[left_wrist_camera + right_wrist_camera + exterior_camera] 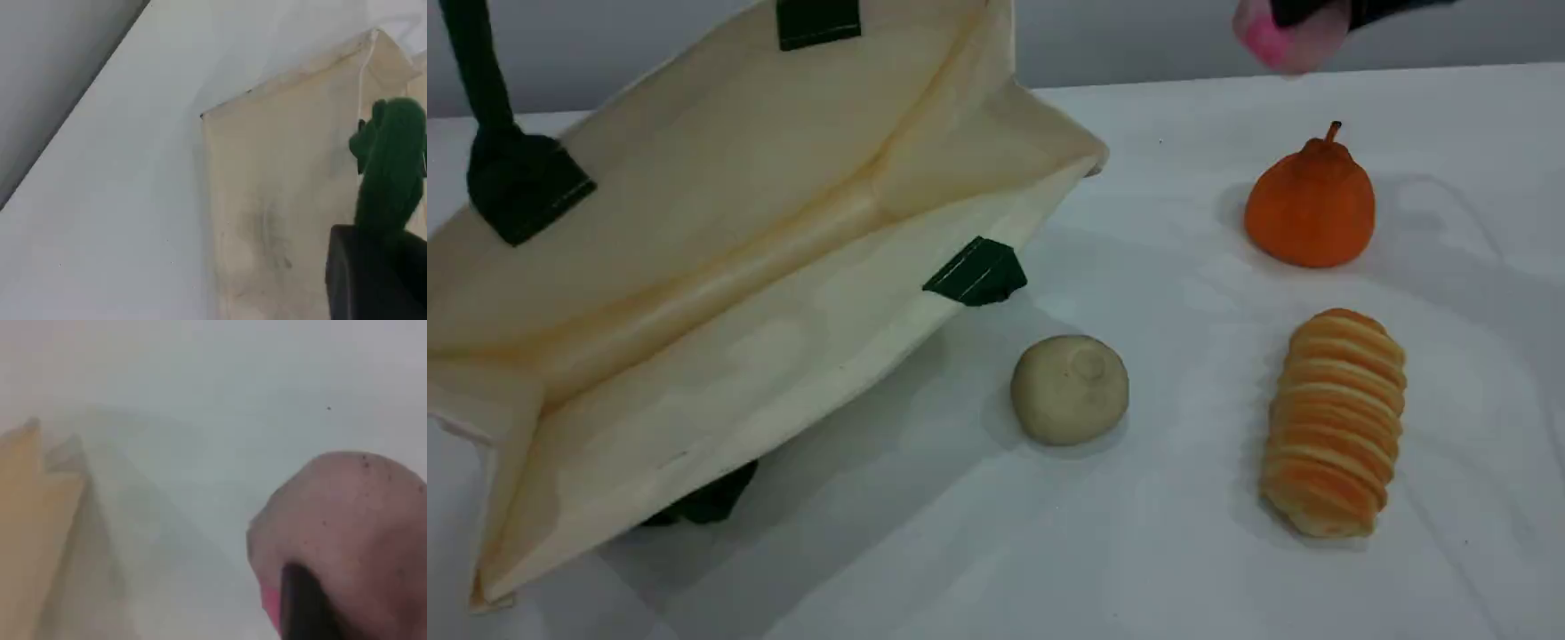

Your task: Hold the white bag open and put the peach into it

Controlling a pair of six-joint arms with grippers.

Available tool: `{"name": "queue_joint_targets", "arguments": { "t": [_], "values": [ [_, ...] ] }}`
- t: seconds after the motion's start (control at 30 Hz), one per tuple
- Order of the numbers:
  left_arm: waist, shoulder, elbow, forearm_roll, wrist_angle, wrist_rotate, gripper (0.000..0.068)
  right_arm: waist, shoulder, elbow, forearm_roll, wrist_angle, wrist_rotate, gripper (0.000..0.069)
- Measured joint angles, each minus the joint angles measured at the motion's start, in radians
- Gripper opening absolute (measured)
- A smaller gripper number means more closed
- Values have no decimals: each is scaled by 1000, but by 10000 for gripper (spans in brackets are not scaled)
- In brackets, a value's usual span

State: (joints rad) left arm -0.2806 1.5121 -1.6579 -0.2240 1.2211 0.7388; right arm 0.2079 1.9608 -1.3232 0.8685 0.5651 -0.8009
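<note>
Open bag mouth on the left, three loose items crowding the right half of the table.

The white bag (720, 267) is held with its mouth gaping toward the camera, a wide way in between its upper and lower walls; a green handle (489, 116) rises at its left edge. The table (978, 551) lies bare in front. A beige ball (1069, 388) sits just off the bag's lower rim, with the orange pear (1310, 206) and ridged bread roll (1334, 422) further right. The right end effector (1303, 18) holds the peach (1285, 36) high above the pear, at the top edge.
</note>
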Motion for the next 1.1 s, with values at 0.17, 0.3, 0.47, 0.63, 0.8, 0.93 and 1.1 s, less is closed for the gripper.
{"name": "queue_joint_targets", "arguments": {
  "t": [0.17, 0.3, 0.47, 0.63, 0.8, 0.93, 1.1],
  "values": [
    [0, 0, 0, -19, 0, 1, 94, 0, -88, 0, -14, 73, 17, 323],
    [0, 0, 0, -19, 0, 1, 94, 0, -152, 0, -14, 137, 17, 319],
    [0, 0, 0, -19, 0, 1, 94, 0, -209, 0, -58, 207, 70, 315],
    [0, 0, 0, -18, 0, 0, 94, 1, -242, 2, -77, 279, 122, 315],
    [0, 0, 0, -18, 0, 0, 94, 3, -280, 26, -63, 319, 121, 315],
    [0, 0, 0, -18, 0, 0, 94, 3, -332, 88, -35, 287, 104, 315],
    [0, 0, 0, -19, 0, 0, 94, 53, -401, 176, 10, 261, 63, 315]
  ]
}}
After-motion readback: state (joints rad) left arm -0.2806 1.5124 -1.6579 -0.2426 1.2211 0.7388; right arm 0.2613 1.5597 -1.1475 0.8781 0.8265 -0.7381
